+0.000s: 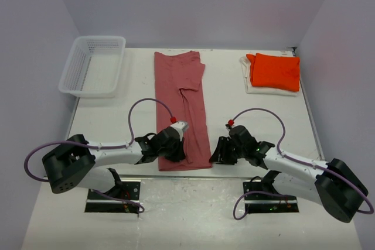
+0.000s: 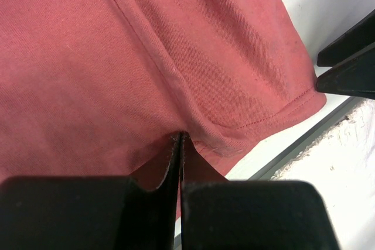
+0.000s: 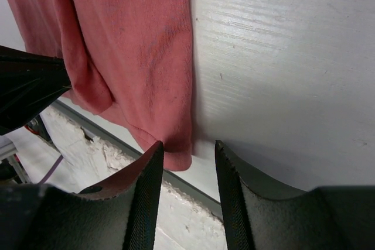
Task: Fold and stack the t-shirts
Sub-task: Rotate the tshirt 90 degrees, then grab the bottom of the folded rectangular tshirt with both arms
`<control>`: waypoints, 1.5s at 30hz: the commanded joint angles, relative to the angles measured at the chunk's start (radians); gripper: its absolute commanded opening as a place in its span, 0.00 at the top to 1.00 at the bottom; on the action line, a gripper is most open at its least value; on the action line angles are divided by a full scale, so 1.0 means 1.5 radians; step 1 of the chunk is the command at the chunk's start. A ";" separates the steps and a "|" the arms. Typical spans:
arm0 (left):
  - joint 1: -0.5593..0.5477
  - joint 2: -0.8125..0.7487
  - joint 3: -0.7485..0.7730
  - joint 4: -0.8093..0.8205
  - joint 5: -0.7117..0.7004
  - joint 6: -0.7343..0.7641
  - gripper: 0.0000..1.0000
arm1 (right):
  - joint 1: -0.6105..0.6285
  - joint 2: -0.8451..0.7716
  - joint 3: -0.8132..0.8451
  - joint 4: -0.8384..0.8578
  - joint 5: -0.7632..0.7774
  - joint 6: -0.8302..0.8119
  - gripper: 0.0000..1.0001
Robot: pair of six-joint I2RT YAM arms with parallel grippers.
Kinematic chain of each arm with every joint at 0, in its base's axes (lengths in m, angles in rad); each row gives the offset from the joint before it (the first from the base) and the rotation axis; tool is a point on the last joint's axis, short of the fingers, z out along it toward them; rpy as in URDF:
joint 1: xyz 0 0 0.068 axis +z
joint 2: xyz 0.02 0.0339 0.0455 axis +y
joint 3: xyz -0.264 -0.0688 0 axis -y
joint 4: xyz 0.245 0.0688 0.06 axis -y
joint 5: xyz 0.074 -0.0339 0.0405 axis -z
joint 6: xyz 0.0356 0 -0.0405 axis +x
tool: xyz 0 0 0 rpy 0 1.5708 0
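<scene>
The rose-red t-shirt (image 1: 179, 86) lies as a long narrow strip down the middle of the table, its hem at the near edge. My left gripper (image 1: 176, 151) sits on that near hem, and in the left wrist view its jaws (image 2: 181, 137) are shut on a pinch of the red cloth (image 2: 146, 57). My right gripper (image 1: 217, 155) is at the shirt's near right corner. In the right wrist view it (image 3: 188, 147) stands open, with the red corner (image 3: 176, 153) just between its fingertips. The orange t-shirt (image 1: 275, 71) lies folded on the folded white t-shirt (image 1: 253, 88) at the back right.
A white mesh basket (image 1: 94, 65) stands at the back left. The table's near edge (image 3: 105, 130) runs right below the shirt's hem and both grippers. The two grippers are close together, about a shirt's width apart.
</scene>
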 commanded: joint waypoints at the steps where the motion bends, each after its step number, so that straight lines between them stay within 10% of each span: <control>1: -0.006 -0.009 -0.019 -0.039 -0.011 -0.005 1.00 | 0.004 0.007 -0.009 0.038 0.005 0.015 0.59; 33: -0.006 -0.011 -0.026 -0.036 -0.011 0.003 1.00 | 0.055 0.092 0.002 0.114 -0.007 0.042 0.73; 38: -0.006 -0.012 -0.028 -0.039 -0.019 0.004 1.00 | 0.061 0.090 -0.006 0.120 -0.008 0.045 1.00; 45: -0.010 -0.053 -0.001 -0.141 -0.135 -0.031 0.86 | 0.071 0.072 -0.005 0.098 0.020 0.037 1.00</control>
